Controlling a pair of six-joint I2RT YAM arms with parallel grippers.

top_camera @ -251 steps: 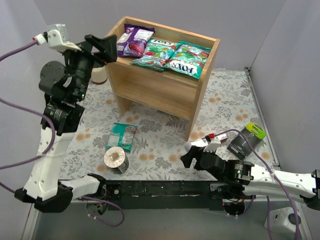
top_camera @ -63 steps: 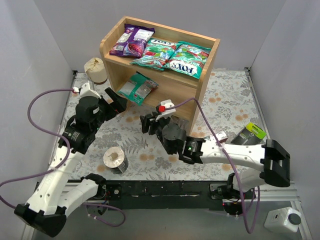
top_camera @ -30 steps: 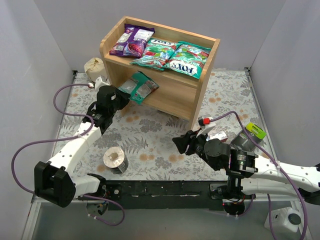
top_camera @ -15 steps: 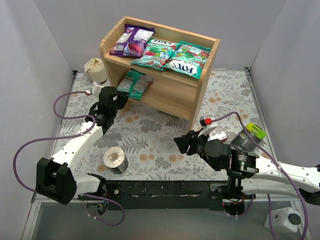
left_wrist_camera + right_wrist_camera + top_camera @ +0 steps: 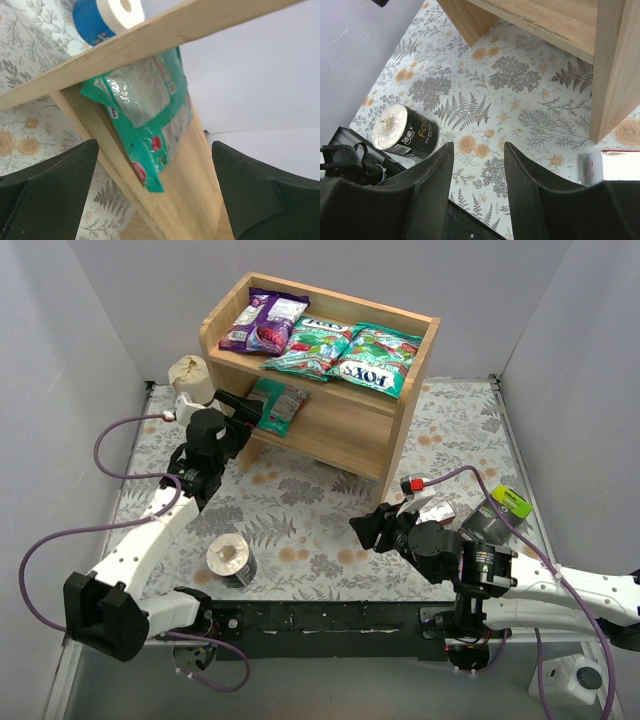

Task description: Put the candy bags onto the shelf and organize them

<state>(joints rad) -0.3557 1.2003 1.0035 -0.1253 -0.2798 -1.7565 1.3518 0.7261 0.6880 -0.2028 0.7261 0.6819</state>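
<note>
Released a moment ago, the teal candy bag (image 5: 276, 405) now lies loose on the shelf's (image 5: 398, 445) lower tier, and the left gripper (image 5: 245, 412), which was clamped shut, has sprung wide. Nearest, by the tabletop's (image 5: 300, 510) near edge and right of centre, the right gripper (image 5: 362, 530) hovers over the floral cloth, fingers partly parted and holding nothing. A dark tape roll (image 5: 232, 560) stands by the near edge, left of centre. Farther in, the left gripper sits at the shelf's left front corner, its fingers either side of the teal bag without touching it. On the top tier, toward the far edge, a purple bag (image 5: 262, 322) lies at the left end beside two green FOX'S bags (image 5: 375, 358).
</note>
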